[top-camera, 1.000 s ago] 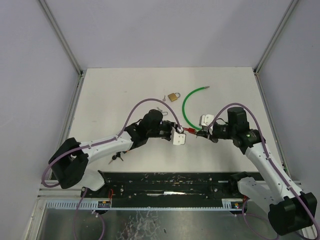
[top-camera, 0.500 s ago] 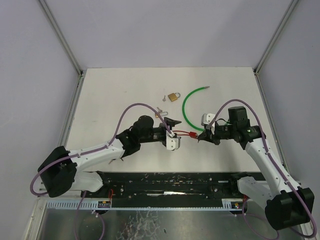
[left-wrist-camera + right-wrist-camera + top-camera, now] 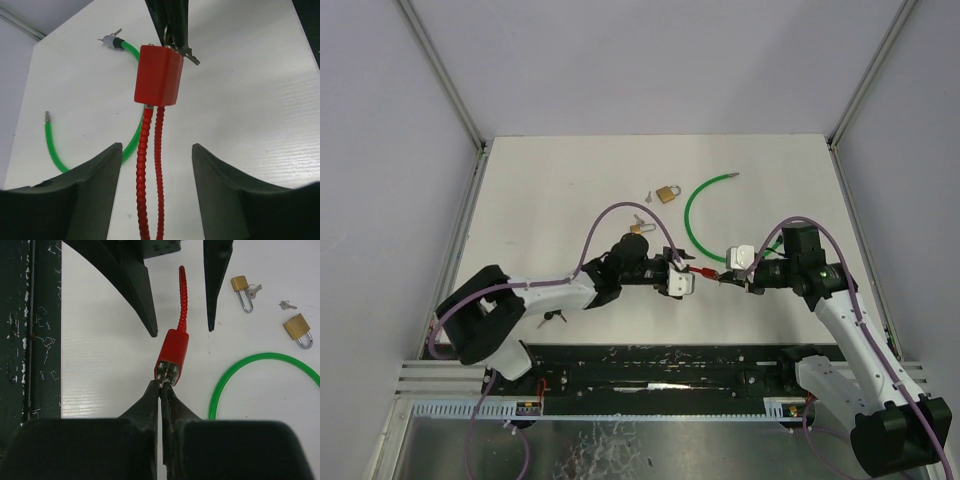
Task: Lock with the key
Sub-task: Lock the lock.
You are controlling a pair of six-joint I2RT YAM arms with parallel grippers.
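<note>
A red cable lock (image 3: 703,270) is held up above mid-table; its body (image 3: 157,75) and ribbed red cable (image 3: 149,175) show in the left wrist view. My right gripper (image 3: 728,277) is shut on the key (image 3: 164,380) at the lock's keyhole end (image 3: 172,352). A spare key (image 3: 190,54) hangs beside it. My left gripper (image 3: 677,277) is open; its fingers (image 3: 100,190) stand on either side of the red cable without touching it. In the right wrist view the left fingers (image 3: 135,290) flank the cable beyond the lock.
A green cable (image 3: 690,215) curves behind the lock, also in the right wrist view (image 3: 240,370). Two brass padlocks (image 3: 667,192) (image 3: 638,228) lie farther back with small keys. A small dark item (image 3: 552,317) lies by the left arm near the front edge.
My left gripper has moved right and now stands wider around the red cable. My right gripper, still on the key, and the lock have shifted slightly nearer.
</note>
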